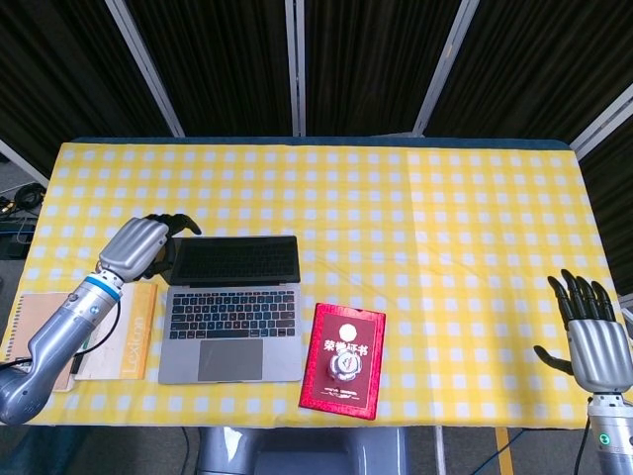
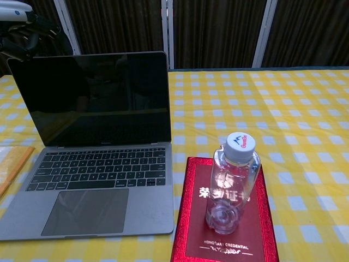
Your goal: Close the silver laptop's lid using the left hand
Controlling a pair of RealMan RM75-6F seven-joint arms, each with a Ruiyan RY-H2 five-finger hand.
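Yellow checked tablecloth (image 1: 445, 218), dark curtains (image 1: 376, 59)

left hand (image 1: 136, 244): brushed silver shell over the back, black segmented fingers (image 1: 176, 220) (in the chest view only a pale shell edge and dark fingers show at the top left corner)
left wrist (image 1: 92, 287): white collar with a thin blue ring
left forearm (image 1: 51, 341): smooth grey-silver tube, a thin dark cable running alongside
right hand (image 1: 596, 343): same silver ribbed back, black fingers and black thumb
right wrist (image 1: 610, 432): grey cylinder, a small green dot on it
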